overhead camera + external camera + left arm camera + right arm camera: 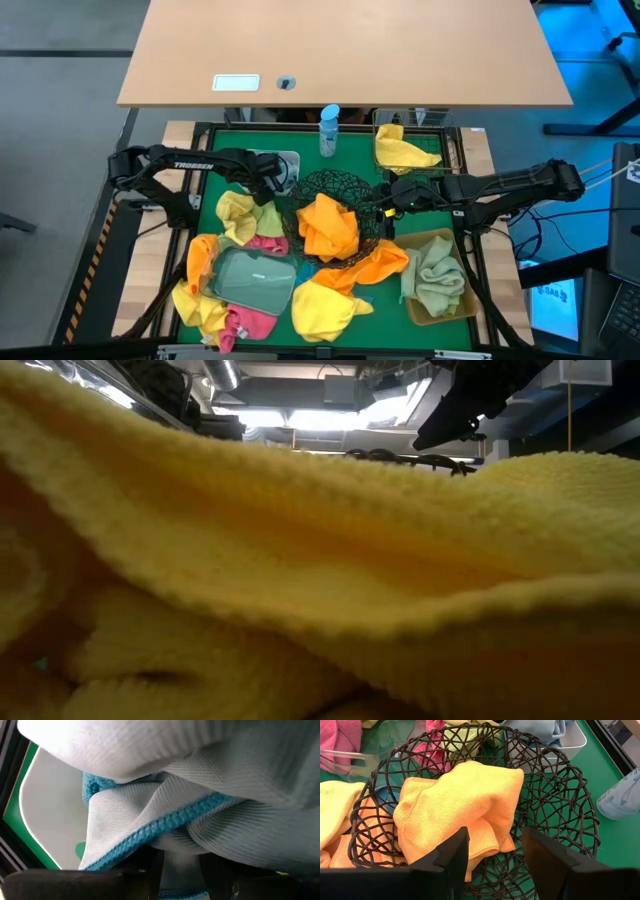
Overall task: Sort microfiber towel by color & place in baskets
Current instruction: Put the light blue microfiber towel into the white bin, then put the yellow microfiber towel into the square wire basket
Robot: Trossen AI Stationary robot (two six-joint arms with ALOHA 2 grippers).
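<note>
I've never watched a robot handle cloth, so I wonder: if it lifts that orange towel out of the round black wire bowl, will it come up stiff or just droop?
Probably droop: the orange towel lies crumpled in soft folds. It looks light, so the black wire bowl likely stays put. Its fuzzy weave might snag on the open wires, judging by the right wrist view.

"TROSSEN" on the left arm (190, 165)

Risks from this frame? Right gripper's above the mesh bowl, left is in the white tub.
1. The right gripper stands open over the orange towel in the wire-mesh bowl; a finger could snag the weave.
2. The left gripper is pressed into the grey, blue-edged towel at the white tub; lifting may drag it back out.
</note>
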